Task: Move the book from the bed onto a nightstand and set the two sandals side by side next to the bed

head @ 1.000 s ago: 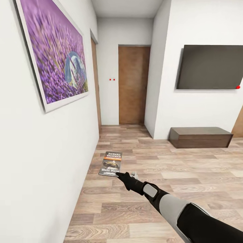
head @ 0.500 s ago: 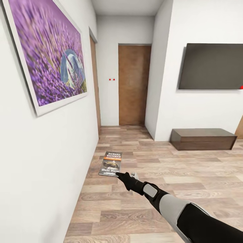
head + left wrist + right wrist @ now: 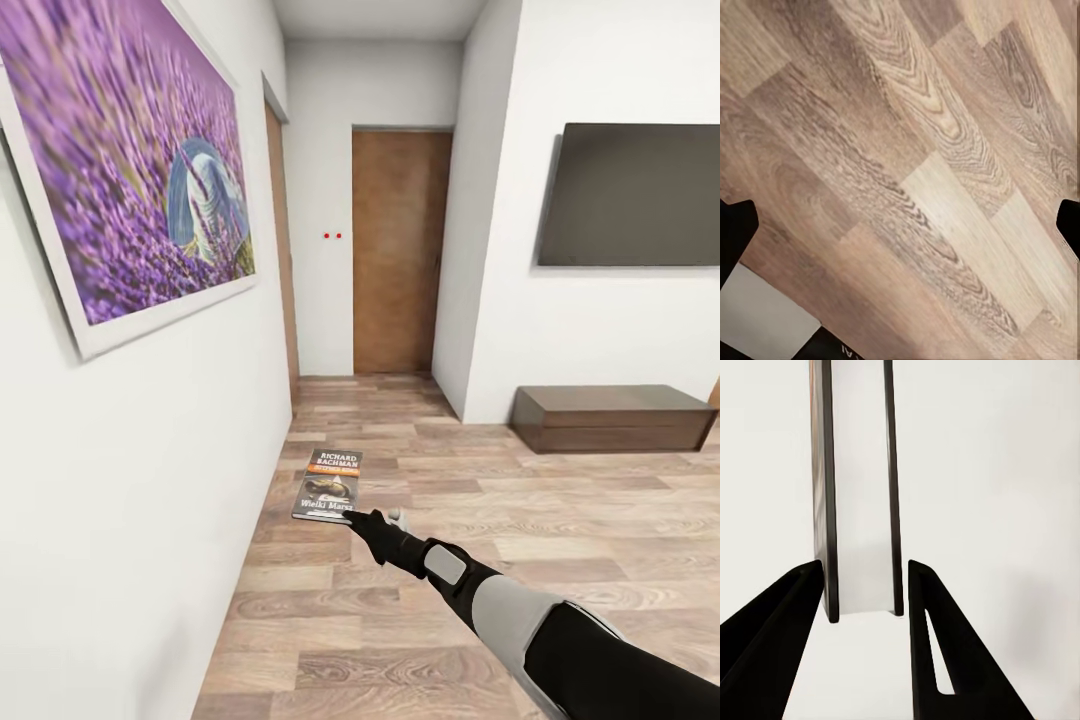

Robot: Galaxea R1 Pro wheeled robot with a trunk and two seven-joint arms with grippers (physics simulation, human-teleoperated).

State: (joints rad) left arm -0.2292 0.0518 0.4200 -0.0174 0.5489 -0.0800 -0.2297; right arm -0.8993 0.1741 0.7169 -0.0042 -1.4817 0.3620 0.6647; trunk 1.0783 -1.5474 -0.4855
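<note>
Now right claw (image 3: 352, 517) clamped on thin dark book (image 3: 329, 486), white "RICHARD BACHMAN", orange band, left claw's state unclear.

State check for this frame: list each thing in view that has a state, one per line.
book: held off the floor at its near edge by the right tool, cover up, roughly level.
right tool: shut on the book.
left tool: open, nothing between its fingers, floor beyond.
facing door: closed.
wall screen: dark.
low cabinet: on the floor against the wall.
</note>
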